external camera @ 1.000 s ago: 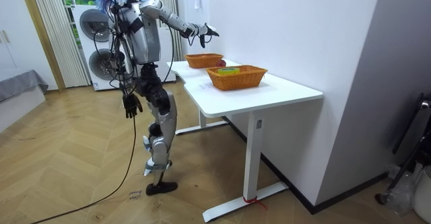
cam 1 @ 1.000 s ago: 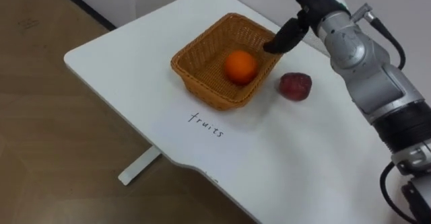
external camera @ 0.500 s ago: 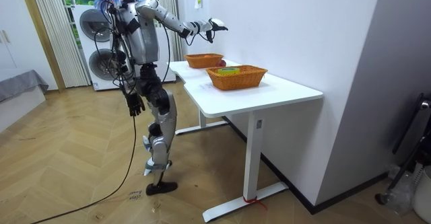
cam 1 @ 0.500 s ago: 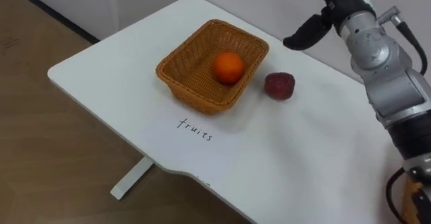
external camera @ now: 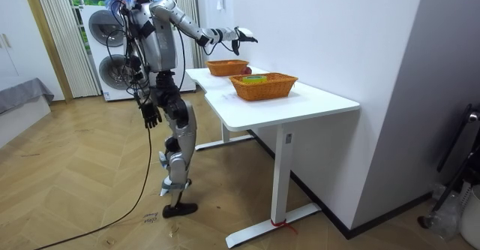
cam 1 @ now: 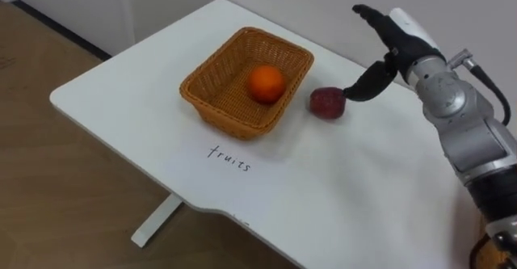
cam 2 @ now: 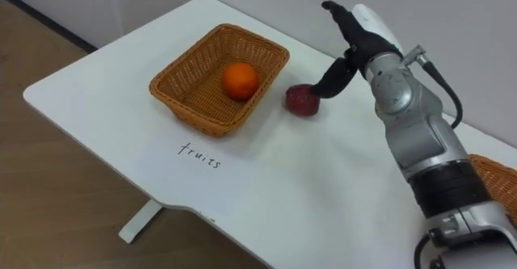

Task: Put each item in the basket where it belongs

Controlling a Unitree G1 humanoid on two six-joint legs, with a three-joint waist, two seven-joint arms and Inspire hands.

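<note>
Red fruit [cam 1: 327, 102]: lies on the white counter [cam 1: 347, 196], just beside the right-hand wall of the wicker basket [cam 1: 212, 107] and outside it. You cannot tell whether it touches the weave.

Orange [cam 1: 266, 84]: inside that basket, near its middle.

A handwritten label [cam 1: 229, 157] sits on the counter in front of the basket's near side.

Your right robot hand [cam 1: 397, 43]: up and to the right of the red fruit. Its fingers are straight and spread, pointing away towards the wall, and the thumb angles down towards the fruit. It holds nothing. In the eye views the thumb tip lines up with the fruit's right edge. The room view shows the hand [external camera: 240, 34] raised well above the counter, beside the far basket [external camera: 227, 67].

Second basket [external camera: 264, 86]: nearer the camera in the room view, on the same counter, with something yellow-green inside. Its rim [cam 2: 497, 180] shows at the right edge of the right eye view.

Your left robot hand [external camera: 150, 115]: hangs at the robot's side by the thigh, fingers loose and carrying nothing.

The robot stands upright on the wood floor [external camera: 90, 197] at the long front side of the counter, right arm stretched out over it. Washing machines [external camera: 112, 51] stand behind it.
</note>
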